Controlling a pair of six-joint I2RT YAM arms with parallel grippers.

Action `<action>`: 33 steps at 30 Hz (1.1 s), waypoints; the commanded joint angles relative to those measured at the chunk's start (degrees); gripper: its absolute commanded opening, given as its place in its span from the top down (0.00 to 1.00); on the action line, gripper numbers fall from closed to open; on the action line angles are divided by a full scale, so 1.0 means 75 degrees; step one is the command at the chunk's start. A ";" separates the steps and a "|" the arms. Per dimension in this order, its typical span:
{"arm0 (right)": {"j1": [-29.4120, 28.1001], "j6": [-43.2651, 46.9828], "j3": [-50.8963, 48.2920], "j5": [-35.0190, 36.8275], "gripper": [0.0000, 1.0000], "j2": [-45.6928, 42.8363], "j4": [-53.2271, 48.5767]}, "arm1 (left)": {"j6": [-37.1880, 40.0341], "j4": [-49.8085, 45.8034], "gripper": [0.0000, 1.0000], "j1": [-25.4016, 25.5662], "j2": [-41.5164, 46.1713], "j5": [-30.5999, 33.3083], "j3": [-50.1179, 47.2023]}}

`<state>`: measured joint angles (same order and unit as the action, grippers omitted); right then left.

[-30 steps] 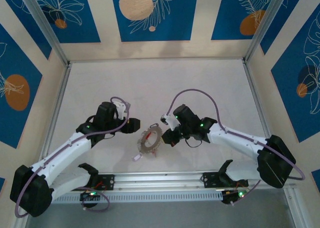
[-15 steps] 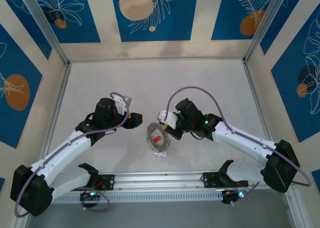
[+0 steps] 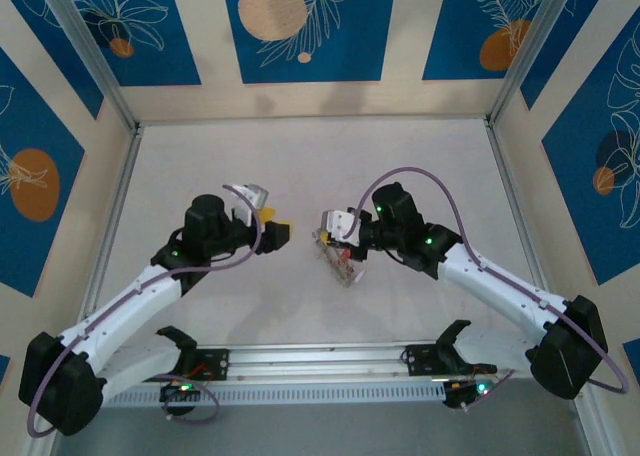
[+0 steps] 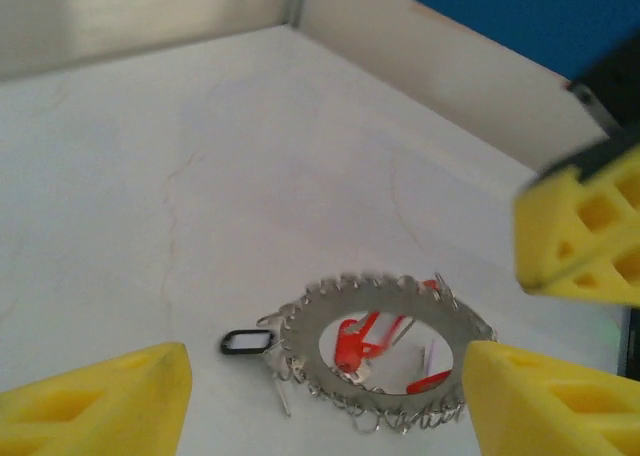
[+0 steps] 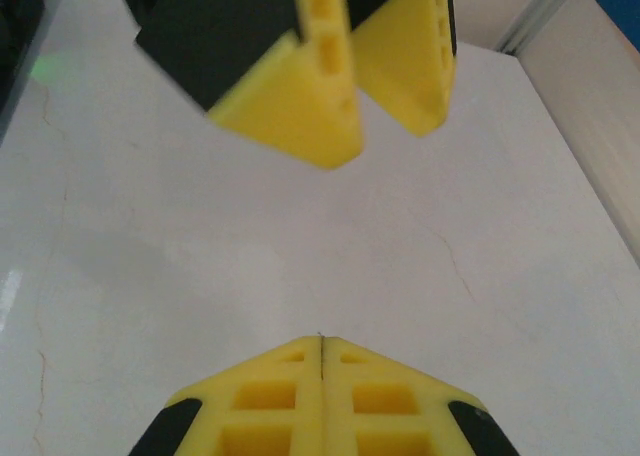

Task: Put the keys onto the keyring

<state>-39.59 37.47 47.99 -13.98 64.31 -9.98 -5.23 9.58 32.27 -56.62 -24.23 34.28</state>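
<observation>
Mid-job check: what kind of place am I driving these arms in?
Probably a lab robot cell, not a home: a white table edged by aluminium rails and closed in by blue leaf-print panels.

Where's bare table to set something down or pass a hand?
Free: the far half of the table, up to the back wall, corner to corner. Crowded: the middle, where the keyring is close by the left end effector and held in the right end effector.

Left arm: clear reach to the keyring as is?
Probably yes. The left claw is open and faces the keyring, no obstacle between them. The shut right claw holds the ring up, so room looks tight.
</observation>
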 commanded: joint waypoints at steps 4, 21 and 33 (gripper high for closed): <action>0.0380 -0.0657 0.0027 -0.0110 1.00 0.0291 -0.0182 | 0.2049 0.1290 0.29 0.0571 -0.0357 0.0081 -0.0382; 0.4516 -1.0445 -0.1367 0.0179 0.69 -0.0172 -0.2166 | 0.1420 -0.0188 0.28 0.0561 0.0081 0.1586 -0.0364; 0.4527 -1.0103 -0.1886 -0.0833 0.51 0.1813 -0.0984 | -0.1211 -0.0547 0.21 0.0549 -0.0518 0.2424 -0.0128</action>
<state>-4.75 -37.74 34.04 -16.64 76.79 -19.64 -4.47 7.86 36.45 -58.74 -8.14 31.62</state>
